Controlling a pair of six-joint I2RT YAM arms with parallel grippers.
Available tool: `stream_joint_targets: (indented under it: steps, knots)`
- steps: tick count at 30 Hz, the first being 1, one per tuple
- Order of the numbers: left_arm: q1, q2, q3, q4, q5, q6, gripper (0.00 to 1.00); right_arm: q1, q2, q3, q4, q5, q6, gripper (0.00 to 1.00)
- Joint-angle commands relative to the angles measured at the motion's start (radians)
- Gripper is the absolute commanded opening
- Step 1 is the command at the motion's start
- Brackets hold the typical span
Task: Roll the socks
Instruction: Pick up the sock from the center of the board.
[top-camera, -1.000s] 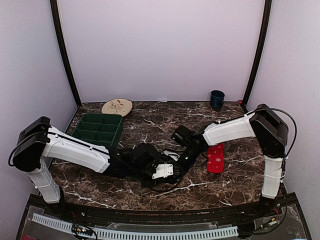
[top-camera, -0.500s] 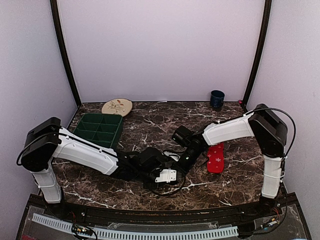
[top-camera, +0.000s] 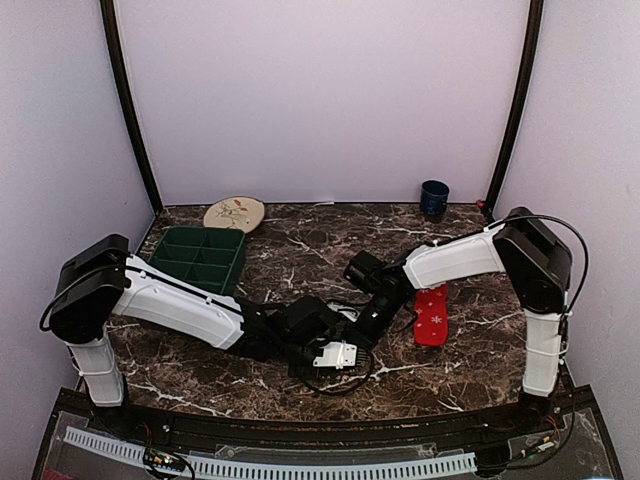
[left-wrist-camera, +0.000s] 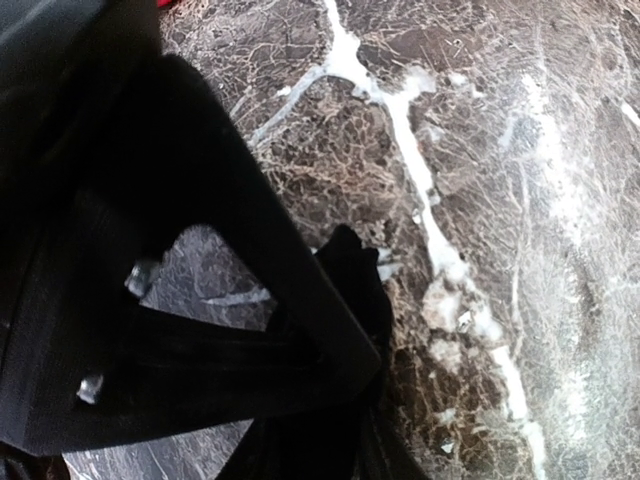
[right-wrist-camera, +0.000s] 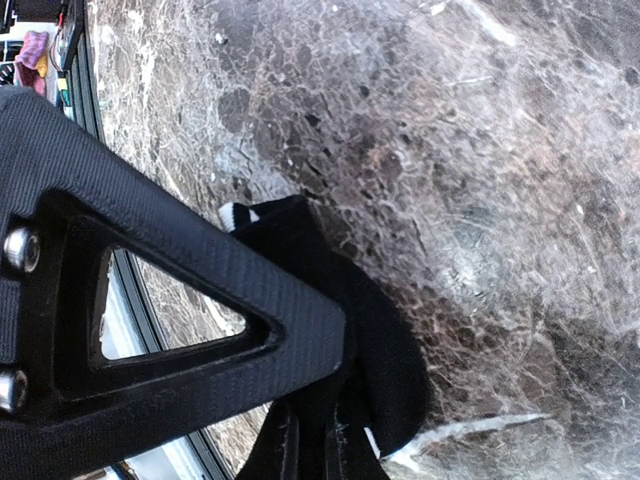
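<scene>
The black sock (right-wrist-camera: 395, 350), with a white-striped cuff (right-wrist-camera: 238, 214), lies bunched on the marble table (top-camera: 300, 245). My right gripper (right-wrist-camera: 345, 380) is shut on its fabric, and dark cloth bulges past the fingertips. The same black sock (left-wrist-camera: 355, 270) shows in the left wrist view, between the part-open fingers of my left gripper (left-wrist-camera: 365, 390). In the top view both grippers meet at the table's middle, left gripper (top-camera: 345, 338) and right gripper (top-camera: 366, 320), and they hide the black sock. The red sock (top-camera: 432, 316) with white snowflakes lies flat just right of them, untouched.
A green compartment tray (top-camera: 195, 258) stands at the left, behind my left arm. A round patterned plate (top-camera: 234, 213) lies at the back left. A dark blue cup (top-camera: 434, 197) stands at the back right. Walls close in the table's sides and back.
My left arm has lowered slightly, and its jaws have narrowed on the black fabric. The right arm and the red sock have stayed put.
</scene>
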Motion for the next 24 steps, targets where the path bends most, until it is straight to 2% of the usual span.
stream_joint_targets:
  steps: [1, 8, 17, 21, 24]
  knots:
    - [-0.009, 0.014, 0.029, -0.05, 0.047, 0.021, 0.3, -0.002, 0.064, -0.015, -0.082, 0.063, -0.009, 0.04]
    - [-0.02, 0.047, 0.049, -0.096, 0.078, 0.034, 0.29, -0.005, 0.072, 0.0, -0.088, 0.059, -0.008, 0.04]
    - [-0.028, 0.118, 0.102, -0.173, 0.1, -0.007, 0.1, -0.007, 0.073, 0.004, -0.085, 0.056, -0.001, 0.04]
    - [-0.03, 0.131, 0.102, -0.183, 0.104, -0.03, 0.05, -0.01, 0.066, 0.0, -0.082, 0.062, 0.005, 0.06]
    - [-0.03, 0.135, 0.097, -0.185, 0.098, -0.045, 0.04, -0.013, 0.054, -0.01, -0.077, 0.078, 0.012, 0.11]
